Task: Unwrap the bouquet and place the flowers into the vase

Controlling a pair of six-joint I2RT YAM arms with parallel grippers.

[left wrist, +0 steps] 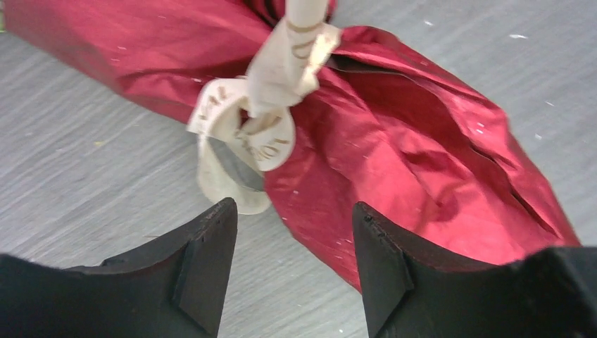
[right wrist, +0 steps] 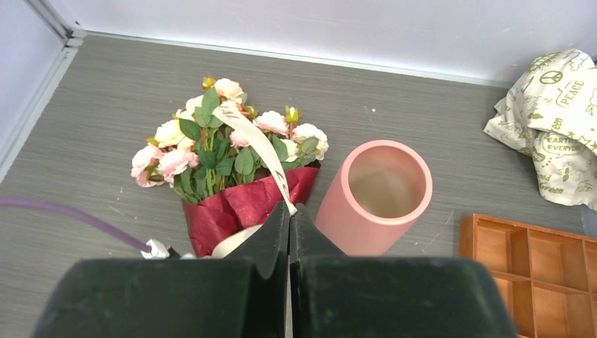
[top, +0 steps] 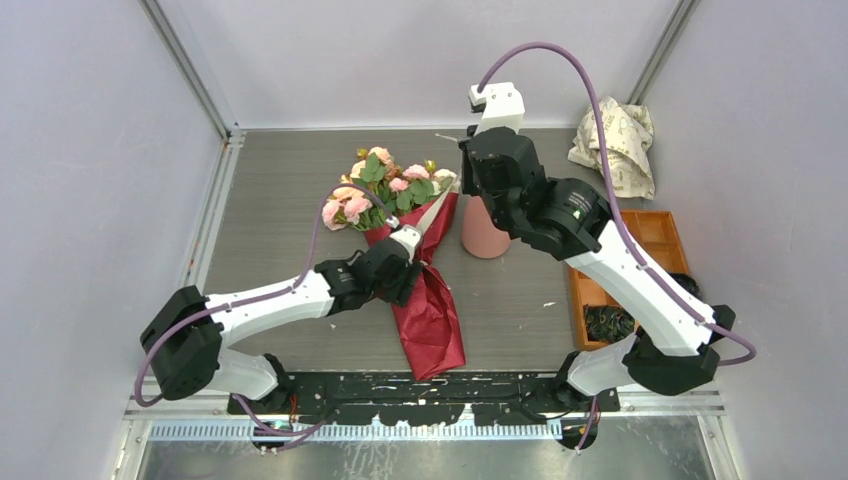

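The cream ribbon (right wrist: pixel 260 151) is pinched in the fully closed right fingers (right wrist: pixel 271 232), the bouquet (left wrist: pixel 394 141) is laid on the tabletop (left wrist: pixel 84 141) just ahead of the parted, empty left fingers (left wrist: pixel 204 260), and the vase (right wrist: pixel 366 218) just right of the closed pair could be toppled if the unpinned bundle is dragged.

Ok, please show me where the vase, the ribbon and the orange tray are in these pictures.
vase (right wrist: pixel 359 236): right wrist view, on its outer wall near the base.
ribbon (left wrist: pixel 285 67): left wrist view, on the knot.
orange tray (right wrist: pixel 524 227): right wrist view, on its far rim.
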